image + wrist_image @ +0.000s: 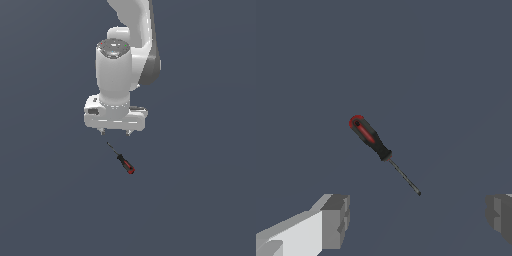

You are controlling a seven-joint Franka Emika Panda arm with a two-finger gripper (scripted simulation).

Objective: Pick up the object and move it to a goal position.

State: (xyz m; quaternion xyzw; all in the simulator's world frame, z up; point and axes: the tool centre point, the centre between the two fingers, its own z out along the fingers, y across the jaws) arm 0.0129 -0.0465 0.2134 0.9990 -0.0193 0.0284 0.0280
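The exterior view looks from a distance and somewhat above, facing the arm (pixel 122 65), which hangs down from the picture's upper edge over a plain dark surface. The wrist view sits on the arm itself, close in, looking down past the two fingertips (pixel 336 220) of the gripper (pixel 418 217) onto that surface. Both views share the screwdriver (pixel 123 160) lying there, larger and sharper from the wrist (pixel 378 147).
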